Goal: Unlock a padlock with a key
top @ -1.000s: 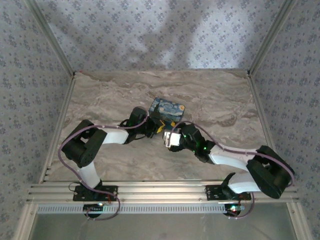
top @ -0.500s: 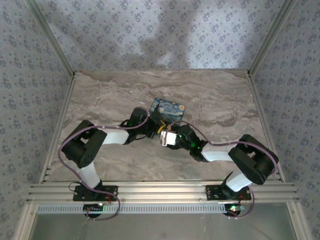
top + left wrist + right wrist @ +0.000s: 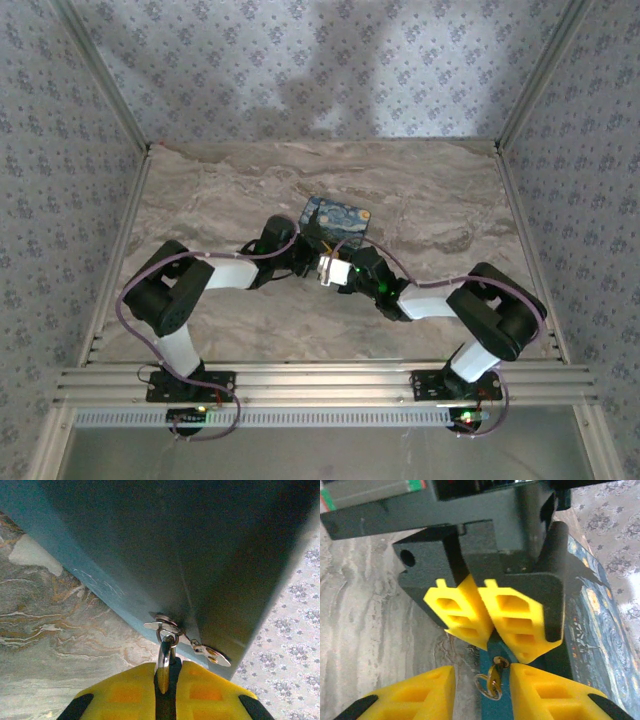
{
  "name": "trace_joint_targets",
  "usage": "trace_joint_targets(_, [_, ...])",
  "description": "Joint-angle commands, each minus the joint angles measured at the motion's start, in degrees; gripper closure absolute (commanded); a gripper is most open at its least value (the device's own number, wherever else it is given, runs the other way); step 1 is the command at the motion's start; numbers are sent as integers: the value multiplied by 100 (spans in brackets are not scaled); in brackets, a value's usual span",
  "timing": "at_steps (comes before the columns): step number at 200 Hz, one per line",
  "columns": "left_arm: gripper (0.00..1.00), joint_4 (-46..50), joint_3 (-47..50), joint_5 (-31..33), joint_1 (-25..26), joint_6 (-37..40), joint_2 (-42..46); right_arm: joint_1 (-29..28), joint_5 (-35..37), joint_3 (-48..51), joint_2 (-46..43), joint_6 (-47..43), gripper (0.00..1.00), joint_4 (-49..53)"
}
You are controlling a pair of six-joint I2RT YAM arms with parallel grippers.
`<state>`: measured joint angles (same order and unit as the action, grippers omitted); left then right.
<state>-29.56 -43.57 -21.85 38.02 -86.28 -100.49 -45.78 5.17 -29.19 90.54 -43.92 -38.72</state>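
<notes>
The left gripper [image 3: 168,667] pinches the small bluish-silver metal padlock [image 3: 163,670], seemingly to steady it at the silver hasp [image 3: 161,625] of the blue-and-yellow swirl-painted box [image 3: 340,218], while the right gripper [image 3: 482,674] stands spread around the tiny dark metal key [image 3: 493,676], apparently poised to grip it.

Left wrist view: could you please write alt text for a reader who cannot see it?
The left claw, its yellow fingers shut, grips a small silver padlock whose loop hangs from a metal hasp on the corner of a blue box. A marbled table lies to the left.
</notes>
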Motion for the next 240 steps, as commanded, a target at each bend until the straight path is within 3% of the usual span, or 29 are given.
trace_joint_targets(1, [100,-131,-29,7,38,-56,275,16,202,-141,106,86,67,-237])
trace_joint_targets(136, [100,-146,-56,-13,56,-69,240,8,379,-168,201,282,100,-356])
trace_joint_targets(198, [100,-174,-44,-15,67,-80,249,-23,512,-181,81,580,100,-365])
trace_joint_targets(240, [100,-182,-35,-2,75,-89,253,-73,648,-309,-47,1323,100,-145])
